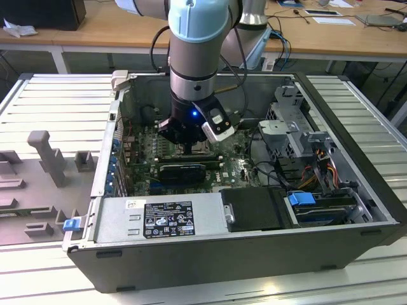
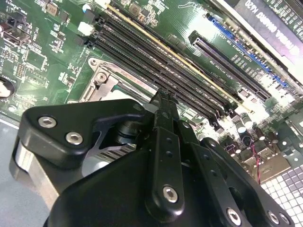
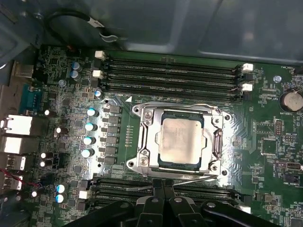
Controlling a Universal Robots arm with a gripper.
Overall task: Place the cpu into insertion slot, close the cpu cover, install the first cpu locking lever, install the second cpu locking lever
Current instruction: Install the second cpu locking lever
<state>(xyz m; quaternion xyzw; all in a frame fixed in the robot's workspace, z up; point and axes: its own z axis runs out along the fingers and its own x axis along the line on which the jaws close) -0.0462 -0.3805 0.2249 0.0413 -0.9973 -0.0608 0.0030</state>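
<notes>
Pale-blue-jointed arm (image 1: 191,32); black screwed pincer (image 2: 163,106)

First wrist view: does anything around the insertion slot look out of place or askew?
Yes. A thin locking lever beside the insertion slot, on the side nearest the gripper, lies slanted and strays over the black memory slots instead of hugging the cpu cover. The cpu sits square.

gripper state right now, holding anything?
gripper: shut, fingertips together and empty, at the edge of the insertion slot; the cpu sits in it under the closed cpu cover.
</notes>
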